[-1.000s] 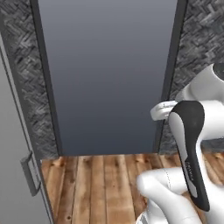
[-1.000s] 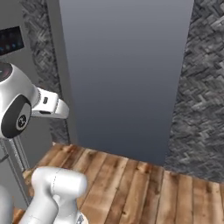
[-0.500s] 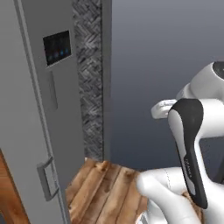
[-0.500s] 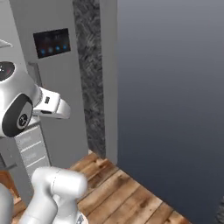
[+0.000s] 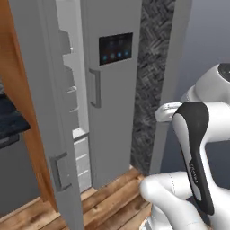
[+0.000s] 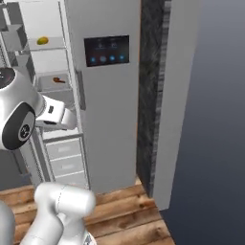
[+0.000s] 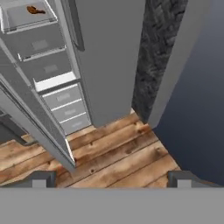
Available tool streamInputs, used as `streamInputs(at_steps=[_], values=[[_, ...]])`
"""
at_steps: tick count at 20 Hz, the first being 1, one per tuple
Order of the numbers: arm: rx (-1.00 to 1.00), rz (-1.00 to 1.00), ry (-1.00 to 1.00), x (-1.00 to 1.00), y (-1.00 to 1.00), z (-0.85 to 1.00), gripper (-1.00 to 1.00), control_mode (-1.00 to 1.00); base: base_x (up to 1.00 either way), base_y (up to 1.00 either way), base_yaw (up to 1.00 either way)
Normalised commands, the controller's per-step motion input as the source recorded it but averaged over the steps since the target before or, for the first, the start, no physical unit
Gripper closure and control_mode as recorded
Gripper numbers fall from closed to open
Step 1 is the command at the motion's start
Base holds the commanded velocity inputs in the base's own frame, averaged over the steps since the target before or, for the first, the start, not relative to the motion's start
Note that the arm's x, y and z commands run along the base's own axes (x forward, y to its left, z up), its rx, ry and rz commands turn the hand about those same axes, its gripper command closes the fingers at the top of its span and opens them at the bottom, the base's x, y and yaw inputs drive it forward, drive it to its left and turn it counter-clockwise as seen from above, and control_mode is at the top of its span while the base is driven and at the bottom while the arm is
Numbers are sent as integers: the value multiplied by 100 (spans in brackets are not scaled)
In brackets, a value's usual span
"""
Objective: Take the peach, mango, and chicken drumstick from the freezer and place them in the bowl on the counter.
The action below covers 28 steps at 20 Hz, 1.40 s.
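Hand view: the chicken drumstick (image 7: pixel 36 10) lies on a clear shelf inside the open freezer (image 7: pixel 39 52), above grey drawers. The gripper (image 7: pixel 111 178) hangs empty, jaws spread wide, well short; the base should square up to the opening before any reach.

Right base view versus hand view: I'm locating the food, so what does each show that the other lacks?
Right base view: a yellow fruit high in the freezer, and the screen on the neighbouring door. Hand view: the open gripper. Both: the drumstick on a shelf, with grey drawers beneath.
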Motion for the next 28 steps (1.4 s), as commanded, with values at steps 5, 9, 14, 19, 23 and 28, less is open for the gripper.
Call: streamInputs(at_steps=[5,9,14,19,23,28], values=[[0,0,0,0,0,0,-100,100,50,-74,68],[0,0,0,0,0,0,-100,100,64,-80,58],[0,0,0,0,0,0,-100,100,89,-64,46],[0,0,0,0,0,0,-100,100,51,-8,30],[0,0,0,0,0,0,-100,100,39,14,12],[0,0,0,0,0,0,-100,100,57,34,0]])
